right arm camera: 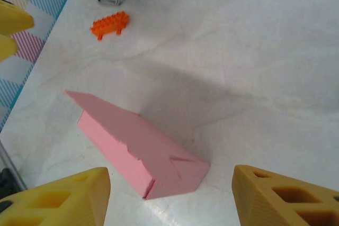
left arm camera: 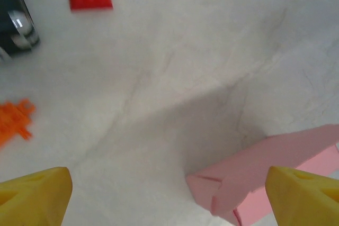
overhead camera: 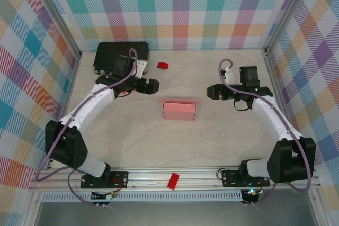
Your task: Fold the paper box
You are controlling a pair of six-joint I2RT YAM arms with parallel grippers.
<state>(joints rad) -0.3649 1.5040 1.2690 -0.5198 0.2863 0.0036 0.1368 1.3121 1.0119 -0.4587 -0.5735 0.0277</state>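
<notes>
Near the middle of the pale marbled table (overhead camera: 132, 146) you have the light-pink thin-card paper box (overhead camera: 178, 110), standing as a small rectangular box with one long flap lifted along its far edge. Your left gripper (overhead camera: 155, 86) hangs to the box's left and a little beyond it, its yellow fingers spread wide and holding nothing. Your right gripper (overhead camera: 211, 91) hangs off the box's right side, its fingers also spread apart and empty. Bare tabletop lies between each gripper and the box.

A black hard case (overhead camera: 121, 56) lies at the far left, beyond your left gripper. A small red block (overhead camera: 162, 65) lies just right of the case, well apart from the box. A small orange toy brick (right arm camera: 109, 25) lies near the case. Another red block (overhead camera: 173, 181) rests on the aluminium rail (overhead camera: 148, 175) between the arm bases.
</notes>
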